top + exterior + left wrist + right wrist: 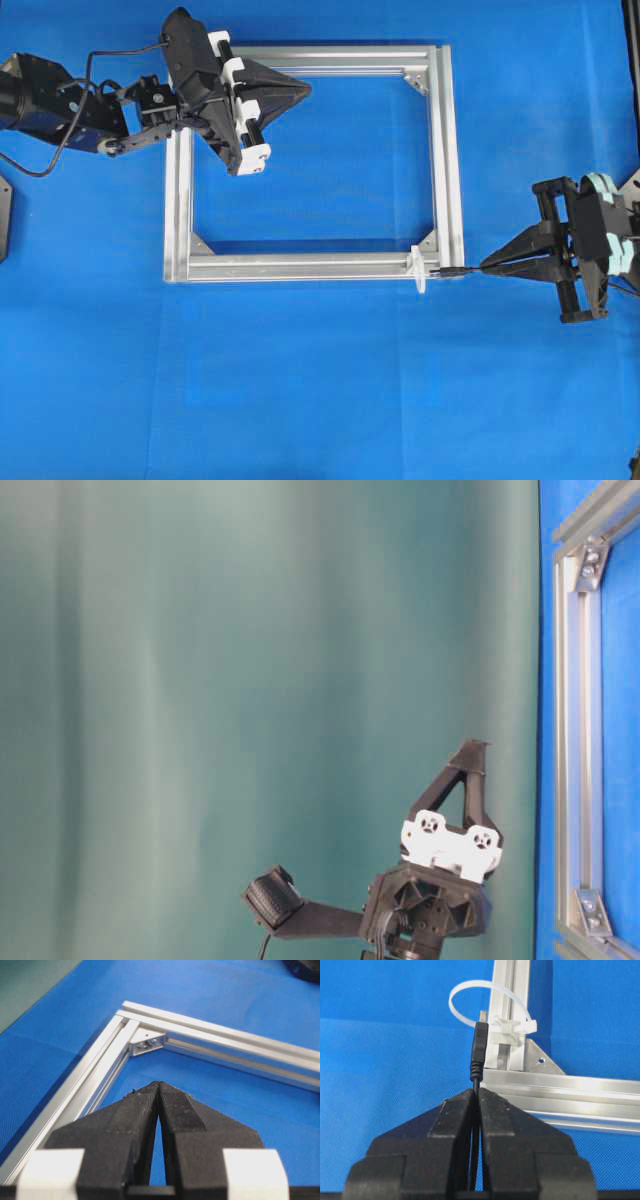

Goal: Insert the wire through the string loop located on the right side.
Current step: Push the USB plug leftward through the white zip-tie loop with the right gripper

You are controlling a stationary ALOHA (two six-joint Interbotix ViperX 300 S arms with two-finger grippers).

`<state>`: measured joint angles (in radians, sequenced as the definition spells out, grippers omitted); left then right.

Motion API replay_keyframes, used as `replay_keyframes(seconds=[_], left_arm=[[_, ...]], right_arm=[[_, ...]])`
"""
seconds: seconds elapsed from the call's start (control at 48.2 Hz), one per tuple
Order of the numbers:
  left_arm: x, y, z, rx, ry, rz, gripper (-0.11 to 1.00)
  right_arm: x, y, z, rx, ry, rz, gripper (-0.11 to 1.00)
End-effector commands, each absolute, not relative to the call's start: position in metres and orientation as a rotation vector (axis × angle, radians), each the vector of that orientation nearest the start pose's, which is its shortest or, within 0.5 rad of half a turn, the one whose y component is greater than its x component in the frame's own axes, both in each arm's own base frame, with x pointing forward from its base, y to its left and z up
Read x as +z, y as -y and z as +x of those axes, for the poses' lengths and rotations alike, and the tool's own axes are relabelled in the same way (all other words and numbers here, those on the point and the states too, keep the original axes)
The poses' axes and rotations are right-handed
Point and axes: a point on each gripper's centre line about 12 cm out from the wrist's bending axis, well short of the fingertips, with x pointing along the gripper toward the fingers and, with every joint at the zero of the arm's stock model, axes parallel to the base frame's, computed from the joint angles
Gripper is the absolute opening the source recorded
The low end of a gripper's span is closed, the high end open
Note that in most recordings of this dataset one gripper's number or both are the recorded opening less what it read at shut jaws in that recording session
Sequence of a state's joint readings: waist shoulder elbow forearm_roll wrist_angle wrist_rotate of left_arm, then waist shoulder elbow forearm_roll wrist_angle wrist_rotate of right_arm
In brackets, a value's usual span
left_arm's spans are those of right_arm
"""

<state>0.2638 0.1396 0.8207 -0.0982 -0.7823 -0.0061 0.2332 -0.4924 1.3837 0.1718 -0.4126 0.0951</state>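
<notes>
Blue mat (320, 400) underfoot; teal backdrop (250, 680) behind.

no readable text, labels, brands, numbers or signs anywhere

Bright, even overhead light throughout; soft short shadows under the silver aluminium frame (447, 150). Mild glare along its rails. Slightly soft focus on the near black gripper fingers (455, 1130).

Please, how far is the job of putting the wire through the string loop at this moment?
Done: the right gripper is shut on the wire, just behind its plug.
In hand: the plug tip sits right at the string loop on the aluminium frame; whether it has entered is unclear.
Left: pushing the wire through.
The left gripper is shut and holds nothing.
</notes>
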Motion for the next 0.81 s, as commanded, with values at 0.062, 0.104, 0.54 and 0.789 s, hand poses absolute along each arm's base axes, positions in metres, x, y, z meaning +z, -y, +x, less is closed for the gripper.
replay_keyframes(seconds=[0.062,0.104,0.54,0.789], left_arm=[[0.1670,-0.1090,0.3775,0.332,-0.110,-0.084,0.00],[0.1670,-0.1090,0.3775,0.332,-0.110,-0.084,0.00],[0.1670,-0.1096,0.3773,0.334,-0.110,-0.084,0.00],[0.1670,-0.1090,0.3775,0.332,-0.110,-0.083,0.00]], right_arm=[[0.1363,-0.0393,0.2038,0.101,-0.470,0.174,-0.03],[0.1366,-0.0390,0.2040,0.099,-0.467,0.175,-0.03],[0.1379,-0.0389,0.2047,0.099,-0.454,0.176,-0.03],[0.1380,-0.0389,0.2047,0.099,-0.453,0.176,-0.03]])
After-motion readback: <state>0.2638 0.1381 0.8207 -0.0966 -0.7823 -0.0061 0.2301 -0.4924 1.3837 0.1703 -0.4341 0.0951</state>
